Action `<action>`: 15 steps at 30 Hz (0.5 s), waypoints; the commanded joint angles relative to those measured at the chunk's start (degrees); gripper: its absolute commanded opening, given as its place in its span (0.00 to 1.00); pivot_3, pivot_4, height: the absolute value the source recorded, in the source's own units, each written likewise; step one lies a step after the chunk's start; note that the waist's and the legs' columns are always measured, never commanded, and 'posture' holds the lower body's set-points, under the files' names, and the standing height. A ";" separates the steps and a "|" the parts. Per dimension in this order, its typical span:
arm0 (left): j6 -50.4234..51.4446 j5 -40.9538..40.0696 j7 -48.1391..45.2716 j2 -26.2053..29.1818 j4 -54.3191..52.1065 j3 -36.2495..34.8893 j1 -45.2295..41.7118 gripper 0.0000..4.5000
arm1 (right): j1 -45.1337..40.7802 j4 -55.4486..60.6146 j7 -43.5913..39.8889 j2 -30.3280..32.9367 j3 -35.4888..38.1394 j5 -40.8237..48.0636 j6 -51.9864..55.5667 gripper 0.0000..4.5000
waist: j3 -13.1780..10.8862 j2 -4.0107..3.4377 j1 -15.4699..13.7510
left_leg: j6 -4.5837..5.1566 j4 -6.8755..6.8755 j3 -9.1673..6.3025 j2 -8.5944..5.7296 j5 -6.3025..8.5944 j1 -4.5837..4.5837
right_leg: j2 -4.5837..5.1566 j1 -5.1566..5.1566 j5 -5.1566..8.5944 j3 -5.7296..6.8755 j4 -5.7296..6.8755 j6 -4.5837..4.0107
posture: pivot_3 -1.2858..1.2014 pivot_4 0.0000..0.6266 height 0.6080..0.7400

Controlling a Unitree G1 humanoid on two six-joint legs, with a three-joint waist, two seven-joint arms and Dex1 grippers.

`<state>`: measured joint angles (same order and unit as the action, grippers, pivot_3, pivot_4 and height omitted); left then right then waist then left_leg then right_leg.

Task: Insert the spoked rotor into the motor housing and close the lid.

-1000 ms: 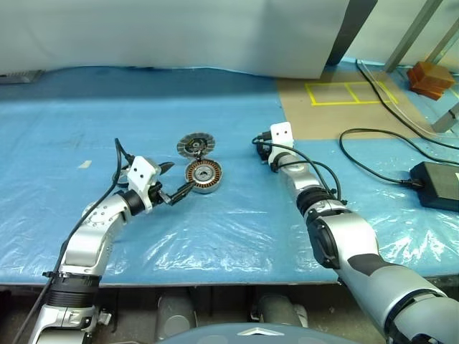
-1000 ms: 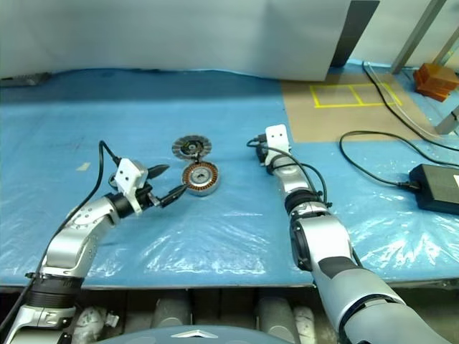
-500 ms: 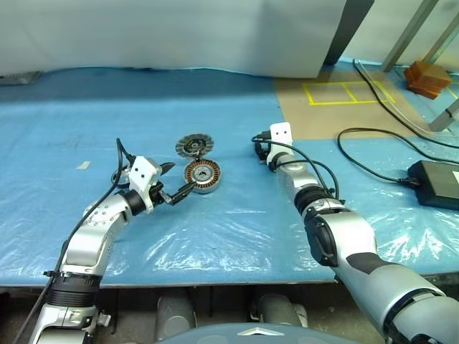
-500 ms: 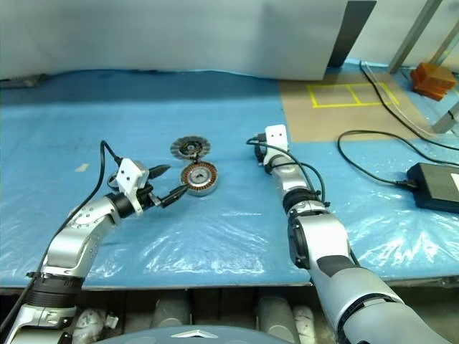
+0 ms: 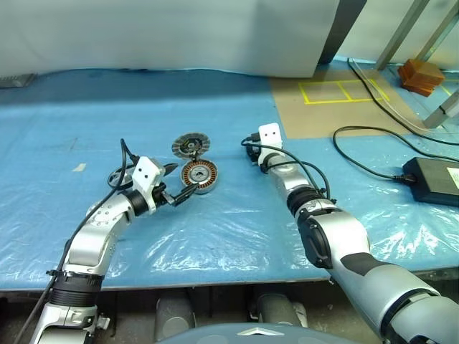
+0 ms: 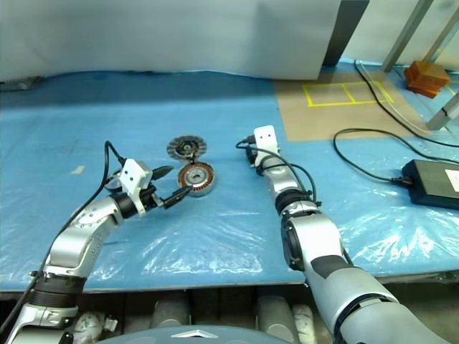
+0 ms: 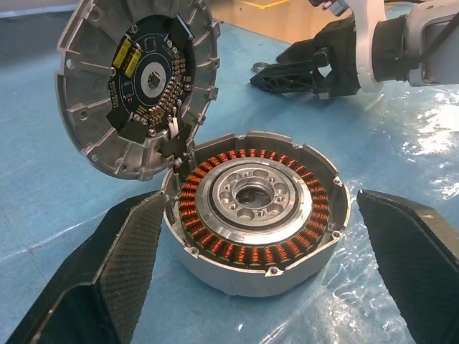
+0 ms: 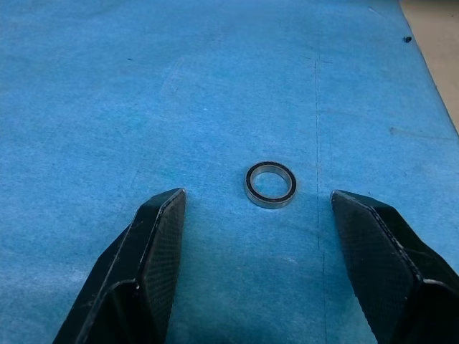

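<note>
Left wrist view: the motor housing [image 7: 257,215] sits on blue sheeting [image 5: 237,222] between the left gripper's [image 7: 258,279] wide-spread fingers, its finned lid [image 7: 136,86] propped open at 11 o'clock. At 3 o'clock of the housing, the right gripper [image 8: 251,265] stands open, empty, over a small ring [image 8: 270,184].

- Can't see the right gripper [image 8: 251,208] tips in my head cams, its own wrist block covers them.
- Small ring [image 8: 270,184] too tiny to find in head views.
- Lid [image 7: 136,86] top edge cut off in left wrist cam.
- Left gripper [image 7: 258,236] finger bases run off frame.
- Black power brick [image 5: 434,180] clipped at the edge.
</note>
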<state>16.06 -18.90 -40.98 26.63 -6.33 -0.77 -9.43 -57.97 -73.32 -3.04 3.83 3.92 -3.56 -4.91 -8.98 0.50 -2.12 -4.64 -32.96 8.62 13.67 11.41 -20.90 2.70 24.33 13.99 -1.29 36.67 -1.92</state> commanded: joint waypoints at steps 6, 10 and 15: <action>1.13 -0.70 0.06 0.20 -4.15 -0.33 0.54 1.00 | 1.05 -2.93 1.65 -0.41 0.78 -0.03 4.23 0.75 | 0.00 0.00 -0.08 | 0.01 -0.01 0.04 -0.01 0.00 0.04 | 0.01 0.00 0.02 -0.04 0.00 -0.03 | 0.52 0.24 1.00; 1.65 -0.77 0.08 0.10 -4.55 -0.28 0.70 1.00 | 1.17 -2.86 1.26 -0.56 1.26 0.24 4.23 0.62 | 0.00 0.00 -0.13 | 0.01 -0.01 0.05 -0.01 0.00 0.04 | 0.01 0.00 0.02 -0.06 -0.01 -0.03 | 0.52 0.24 1.00; 2.27 -0.72 0.10 -0.07 -4.97 0.03 0.49 1.00 | 1.03 -2.89 1.04 -0.98 2.03 0.59 4.69 0.24 | 0.00 0.00 -0.24 | 0.01 -0.01 0.05 -0.01 0.01 0.03 | 0.02 0.00 0.02 -0.06 -0.02 -0.03 | 0.52 0.24 1.00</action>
<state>18.25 -18.98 -40.95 26.61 -9.08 -0.56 -8.70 -58.45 -73.63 -2.20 2.90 5.38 -3.24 -3.10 -8.98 0.49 -2.36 -4.63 -32.97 8.68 13.65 11.41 -20.87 2.72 24.33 14.02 -1.34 36.65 -1.95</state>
